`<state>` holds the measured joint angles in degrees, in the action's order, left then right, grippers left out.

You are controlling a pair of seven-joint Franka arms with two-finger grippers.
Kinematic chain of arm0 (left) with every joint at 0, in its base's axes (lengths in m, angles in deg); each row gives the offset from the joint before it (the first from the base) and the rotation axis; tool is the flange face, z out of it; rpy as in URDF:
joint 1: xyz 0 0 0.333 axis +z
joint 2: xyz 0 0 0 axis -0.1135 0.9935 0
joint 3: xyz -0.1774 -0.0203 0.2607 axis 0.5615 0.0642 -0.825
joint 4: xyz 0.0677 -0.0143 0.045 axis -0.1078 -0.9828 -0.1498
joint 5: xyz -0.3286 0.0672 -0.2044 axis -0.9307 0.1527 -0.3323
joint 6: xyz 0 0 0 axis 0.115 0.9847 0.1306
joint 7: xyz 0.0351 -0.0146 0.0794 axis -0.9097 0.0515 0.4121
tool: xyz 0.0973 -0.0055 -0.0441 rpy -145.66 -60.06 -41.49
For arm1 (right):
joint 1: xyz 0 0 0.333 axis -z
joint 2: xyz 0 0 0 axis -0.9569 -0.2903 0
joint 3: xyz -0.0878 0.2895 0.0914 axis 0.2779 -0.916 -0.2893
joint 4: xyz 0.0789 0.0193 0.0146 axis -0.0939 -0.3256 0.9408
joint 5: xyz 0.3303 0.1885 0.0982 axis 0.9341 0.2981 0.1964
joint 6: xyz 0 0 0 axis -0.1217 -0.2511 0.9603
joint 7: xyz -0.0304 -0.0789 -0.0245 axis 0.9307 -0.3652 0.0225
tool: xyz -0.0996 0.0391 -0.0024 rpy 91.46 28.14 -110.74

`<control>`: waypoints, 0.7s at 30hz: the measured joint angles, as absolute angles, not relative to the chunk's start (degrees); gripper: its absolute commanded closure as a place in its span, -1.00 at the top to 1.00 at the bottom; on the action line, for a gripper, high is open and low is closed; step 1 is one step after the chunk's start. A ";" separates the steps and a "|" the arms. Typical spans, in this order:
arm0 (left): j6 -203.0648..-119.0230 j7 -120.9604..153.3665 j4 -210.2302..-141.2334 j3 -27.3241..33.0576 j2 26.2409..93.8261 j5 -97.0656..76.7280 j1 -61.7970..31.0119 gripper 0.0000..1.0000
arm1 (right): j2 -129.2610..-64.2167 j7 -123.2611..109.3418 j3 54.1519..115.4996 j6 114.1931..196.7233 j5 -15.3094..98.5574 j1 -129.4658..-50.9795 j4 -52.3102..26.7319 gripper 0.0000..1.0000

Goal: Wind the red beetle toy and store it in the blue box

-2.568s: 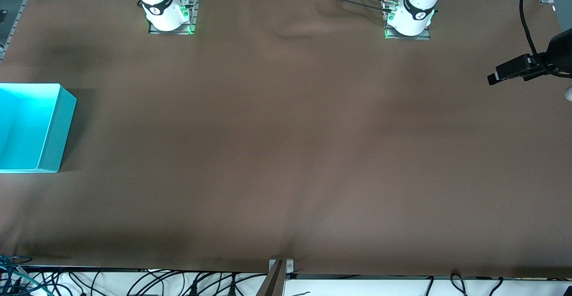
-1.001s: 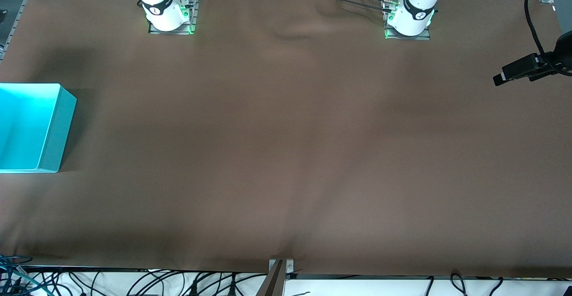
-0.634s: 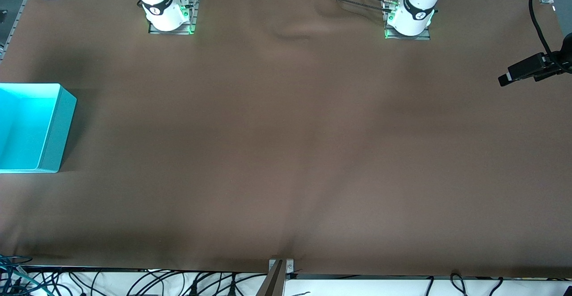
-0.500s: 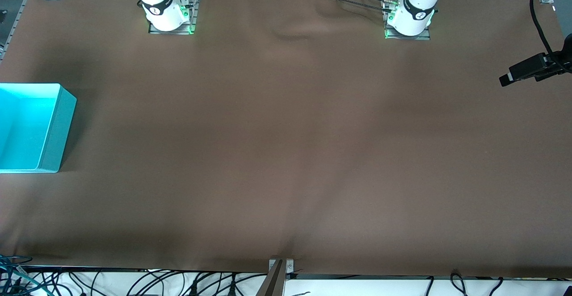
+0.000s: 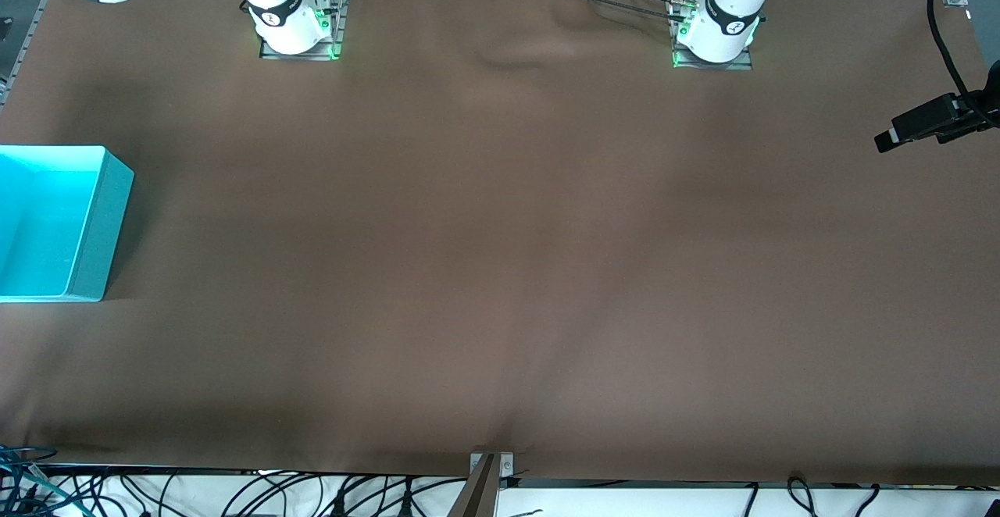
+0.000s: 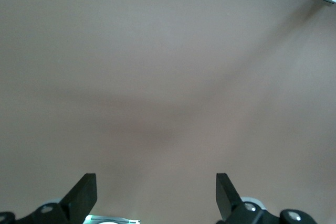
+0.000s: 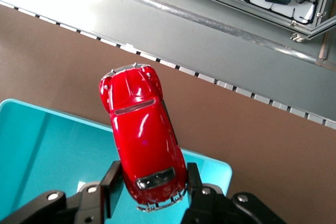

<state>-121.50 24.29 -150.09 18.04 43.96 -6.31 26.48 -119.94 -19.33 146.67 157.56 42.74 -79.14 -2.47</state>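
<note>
Over the box, right wrist view: my right gripper (image 7: 149, 184) holds the red beetle toy (image 7: 142, 140), fingers (image 7: 111, 187) closed against both flanks at the end nearest the wrist.
Toy axis: long axis runs from lower centre of that frame up toward its upper left, slightly tilted; the free end points away from my wrist, past the box rim toward the table edge. I cannot tell which end is the bonnet.
Toy position: in the air, partly over the cyan interior of the blue box (image 5: 55, 220), partly over the brown cloth (image 5: 500, 251).
Box position: middle left edge of the front view, at the right arm's end of the table, cut off by the frame.
Left gripper (image 6: 156, 195): spread wide, holding nothing, over bare cloth; seen at the middle right edge of the front view.
</note>
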 measured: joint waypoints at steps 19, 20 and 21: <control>-121.64 24.29 -150.09 18.04 44.00 -6.31 26.53 1.00 | -119.94 -24.40 147.52 155.70 42.38 -86.76 -2.39 -1.00; -121.64 24.29 -150.09 18.03 44.01 -6.31 26.53 1.00 | -119.94 -24.64 147.51 155.64 42.36 -87.15 -2.39 -1.00; -121.64 24.29 -150.09 18.03 44.01 -6.31 26.53 1.00 | -119.96 -24.97 147.51 155.57 42.31 -87.64 -2.39 -1.00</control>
